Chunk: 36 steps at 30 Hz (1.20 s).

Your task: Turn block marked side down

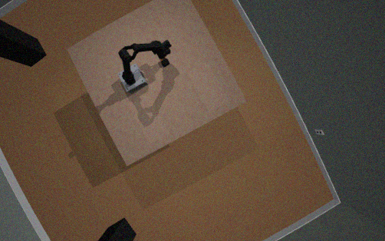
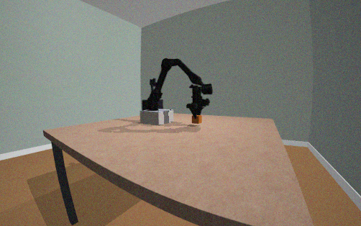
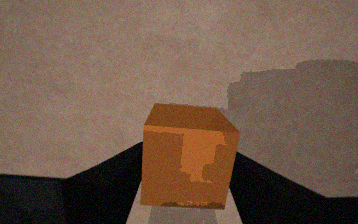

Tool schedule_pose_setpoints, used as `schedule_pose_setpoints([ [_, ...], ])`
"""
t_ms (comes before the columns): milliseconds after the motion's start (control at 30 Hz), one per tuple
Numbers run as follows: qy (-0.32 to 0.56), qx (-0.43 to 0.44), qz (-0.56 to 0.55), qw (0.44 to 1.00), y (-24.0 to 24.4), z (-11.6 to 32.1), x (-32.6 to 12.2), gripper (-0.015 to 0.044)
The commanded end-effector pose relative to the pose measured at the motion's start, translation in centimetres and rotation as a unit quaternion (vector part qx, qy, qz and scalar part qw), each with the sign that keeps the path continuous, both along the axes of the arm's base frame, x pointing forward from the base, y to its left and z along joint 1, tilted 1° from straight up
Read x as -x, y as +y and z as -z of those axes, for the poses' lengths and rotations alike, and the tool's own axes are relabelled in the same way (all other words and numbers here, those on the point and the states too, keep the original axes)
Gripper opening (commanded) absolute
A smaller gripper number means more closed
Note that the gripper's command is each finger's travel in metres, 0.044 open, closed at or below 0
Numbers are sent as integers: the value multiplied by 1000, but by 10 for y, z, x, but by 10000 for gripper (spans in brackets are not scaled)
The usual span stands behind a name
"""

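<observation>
Orange all over the sides that show, the block [image 2: 196, 119] [image 3: 187, 165] hangs just above the table [image 2: 203, 158] [image 3: 80, 75] [image 1: 193, 100], its shadow apart beneath it. The gripper [image 2: 196, 116] [image 3: 185, 151] points down, its fingers partly open and clamped on two opposite sides. The black arm [image 1: 143, 47] [image 2: 172, 62] arches back to a pale base [image 1: 143, 82] [image 2: 152, 118] standing on the tabletop.

Grey-green walls [image 2: 231, 65], pale skirting [image 2: 339, 180], orange-brown floor [image 1: 208, 215] [image 2: 1, 191], wall socket [image 1: 319, 132]
</observation>
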<state>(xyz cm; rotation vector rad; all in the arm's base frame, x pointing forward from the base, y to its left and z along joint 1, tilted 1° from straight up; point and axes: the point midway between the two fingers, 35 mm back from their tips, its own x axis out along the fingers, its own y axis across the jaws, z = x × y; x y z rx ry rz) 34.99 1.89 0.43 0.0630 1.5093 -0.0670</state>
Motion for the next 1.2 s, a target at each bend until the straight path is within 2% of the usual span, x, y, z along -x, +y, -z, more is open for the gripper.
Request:
schedule_pose_setpoints([
  [0, -26, 4, -3, 1000, 0, -1, 0, 0],
  [900, -240, 21, -2, 971, 0, 2, 6, 0],
  [1167, -249, 21, -2, 968, 0, 4, 6, 0],
])
